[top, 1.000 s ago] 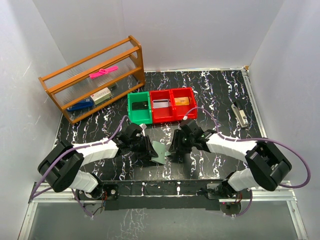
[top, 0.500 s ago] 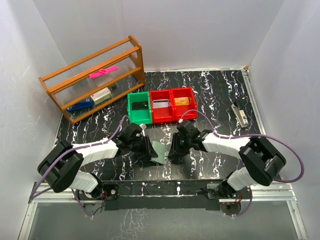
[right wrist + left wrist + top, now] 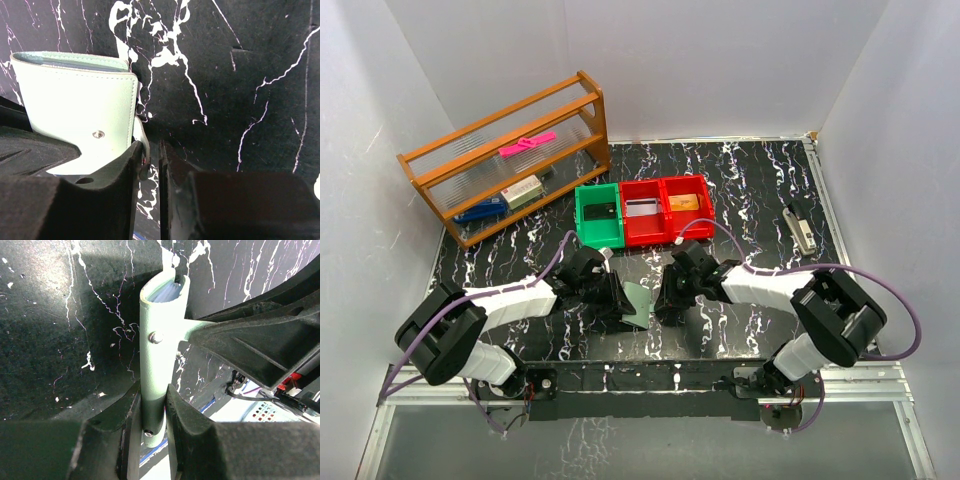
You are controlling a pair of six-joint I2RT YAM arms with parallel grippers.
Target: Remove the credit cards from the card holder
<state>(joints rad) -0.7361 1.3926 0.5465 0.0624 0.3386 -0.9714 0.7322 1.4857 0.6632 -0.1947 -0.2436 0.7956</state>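
inside the left pincer (image 3: 152,395) the folded card holder (image 3: 159,355) is pinched edge-on; its snap tab (image 3: 140,137) is about to be nipped by the right pincer (image 3: 150,150). if the tab is tugged hard, the holder could be dragged loose or the tab lost.

Black left end effector (image 3: 154,410) and black right end effector (image 3: 151,150) on white arm links (image 3: 510,298) with black joints (image 3: 445,335), purple cables (image 3: 917,330) alongside

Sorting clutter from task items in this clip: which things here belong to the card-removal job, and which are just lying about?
Job: card holder; credit cards, apparently the whitish edges inside; left gripper clamping it; right gripper closing on its tab.
Lying about: wooden rack with small items; green bin; red bins; stapler-like object.
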